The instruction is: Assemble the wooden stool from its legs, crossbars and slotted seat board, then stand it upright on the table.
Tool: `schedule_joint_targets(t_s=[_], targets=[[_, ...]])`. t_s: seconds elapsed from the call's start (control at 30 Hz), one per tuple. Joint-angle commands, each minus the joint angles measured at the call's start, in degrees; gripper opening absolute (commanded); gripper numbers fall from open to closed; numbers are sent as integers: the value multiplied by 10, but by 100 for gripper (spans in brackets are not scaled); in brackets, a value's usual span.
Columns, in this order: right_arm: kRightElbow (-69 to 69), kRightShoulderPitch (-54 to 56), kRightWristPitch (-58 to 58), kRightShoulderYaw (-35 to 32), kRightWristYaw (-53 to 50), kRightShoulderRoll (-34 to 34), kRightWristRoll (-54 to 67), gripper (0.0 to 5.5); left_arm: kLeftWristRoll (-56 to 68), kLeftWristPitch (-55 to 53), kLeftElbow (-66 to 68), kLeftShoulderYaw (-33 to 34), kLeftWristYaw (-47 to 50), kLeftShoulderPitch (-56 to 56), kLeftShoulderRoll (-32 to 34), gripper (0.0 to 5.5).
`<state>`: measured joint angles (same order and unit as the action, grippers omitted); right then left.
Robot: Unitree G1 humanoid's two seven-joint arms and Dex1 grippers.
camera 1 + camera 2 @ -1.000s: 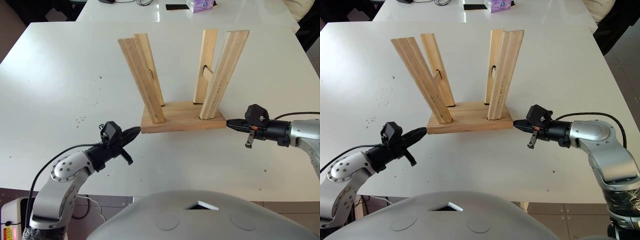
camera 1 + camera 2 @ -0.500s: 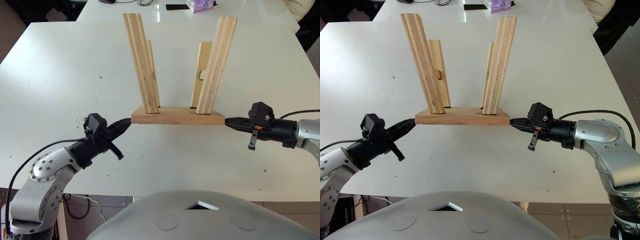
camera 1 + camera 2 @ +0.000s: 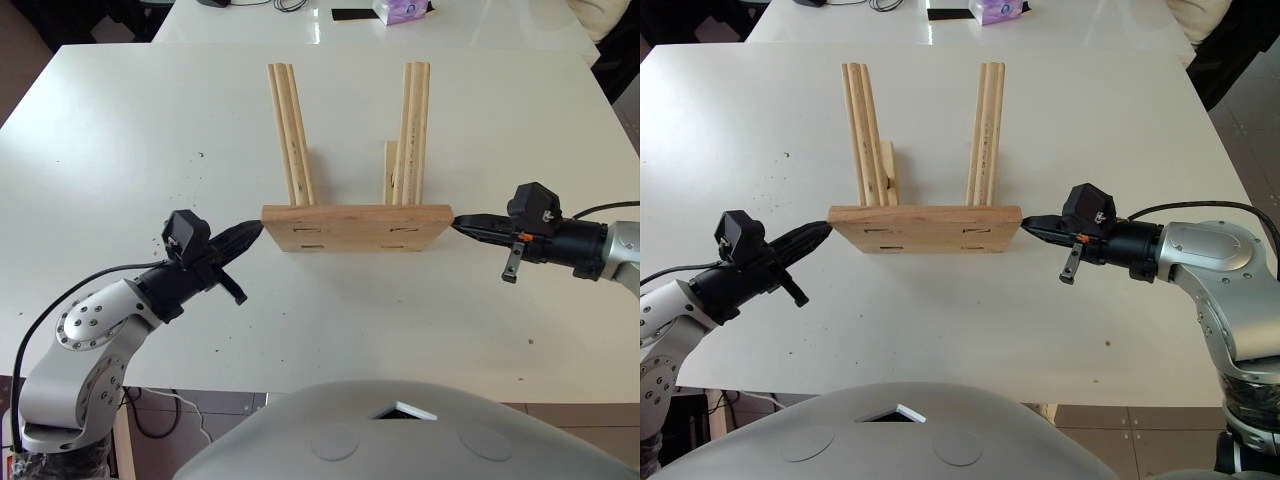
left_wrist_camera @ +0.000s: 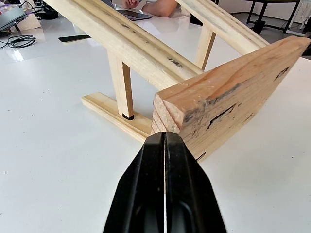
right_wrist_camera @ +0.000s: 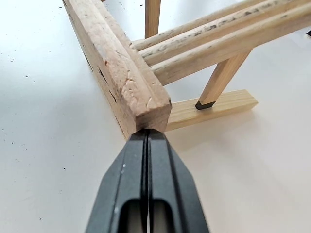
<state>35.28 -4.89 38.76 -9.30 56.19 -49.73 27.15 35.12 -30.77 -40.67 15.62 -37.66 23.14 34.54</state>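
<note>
The assembled wooden stool lies tipped on its side on the white table [image 3: 120, 140]. Its slotted seat board [image 3: 355, 228] stands on edge, facing me. The legs [image 3: 290, 135] point away from me, joined by a short crossbar [image 4: 121, 87]. My left gripper [image 3: 250, 233] is shut, its tip pressed against the left end of the seat board [image 4: 228, 97]. My right gripper [image 3: 465, 222] is shut too, its tip against the right end of the board [image 5: 116, 73]. The lower legs [image 4: 116, 114] rest on the tabletop.
Dark specks [image 3: 160, 240] mark the table to the left of the stool. On a second white table behind lie a tissue box [image 3: 400, 10] and a flat black object [image 3: 350, 14]. Open tabletop spreads to both sides and in front.
The stool has turned between the two grippers: a second ago the seat lay flat with the legs up, now it stands on edge with the legs pointing away. Both grippers stay at its ends.
</note>
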Motion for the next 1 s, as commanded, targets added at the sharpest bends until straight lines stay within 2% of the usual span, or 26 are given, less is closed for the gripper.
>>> schedule_joint_targets(t_s=[0.03,0.23,0.4,0.6,0.87,1.0], targets=[[25,17,-16,56,33,30,54,0,42,23,-30,-55,-50,-35,-9,3],[-1,23,-25,56,19,35,31,0,21,32,-21,-57,-40,-30,-19,3],[-16,51,-17,33,11,38,41,0,33,32,-28,-24,-23,-34,-26,3],[-55,50,-42,4,41,3,20,0,18,44,-4,24,-37,-19,-7,3],[-79,44,-69,5,60,-12,6,0,-12,67,31,21,-58,18,-2,3],[-111,18,-93,-8,76,-30,-10,0,-19,80,52,43,-66,38,4,3]])
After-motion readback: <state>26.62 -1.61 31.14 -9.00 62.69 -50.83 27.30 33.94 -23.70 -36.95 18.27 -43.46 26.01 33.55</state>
